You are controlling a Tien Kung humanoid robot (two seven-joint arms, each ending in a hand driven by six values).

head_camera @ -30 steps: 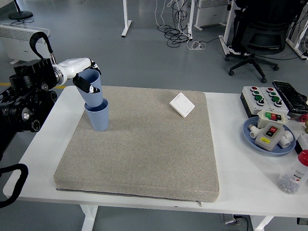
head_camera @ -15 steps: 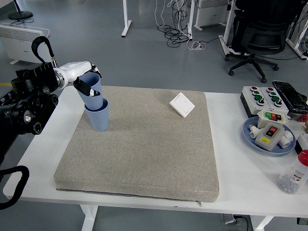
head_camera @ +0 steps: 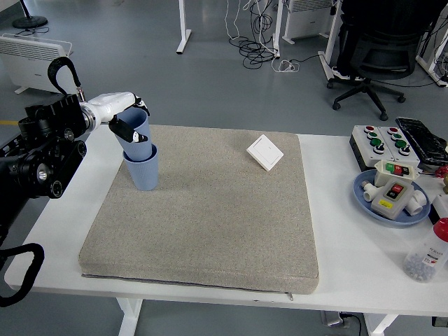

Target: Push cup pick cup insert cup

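Insert step in hand at the white desk [head_camera: 336, 266]: left hand [head_camera: 126, 115] closed around the upper blue cup [head_camera: 134, 129], fingers wrapped over its rim and side, base of that cup already seated in the mouth of the lower blue cup [head_camera: 143, 168]. Upper cup tilted, leaning toward the left, not yet sunk square into the one below. Lower cup upright at the far left corner of the grey mat [head_camera: 203, 210], near its edge. Right hand not in view.

Elsewhere on the mat, well apart from the cups: a white wall switch [head_camera: 265, 152] lying flat near the far edge. At the desk's right end, off the mat: a grey button box [head_camera: 379, 139], a blue dish [head_camera: 369, 203] holding a smaller button unit and white fittings, a black remote-like device [head_camera: 422, 138], a clear bottle with a red cap [head_camera: 430, 255].

Judged from the cups' positions, pushing and picking apparently done, nesting partly complete. Next move likely calls for straightening the upper cup to vertical, pressing it gently down until seated, then loosening the fingers and drawing the hand clear without dragging the stack. Risk in view: lower cup close to the mat's corner, so a sideways shove could tip both.
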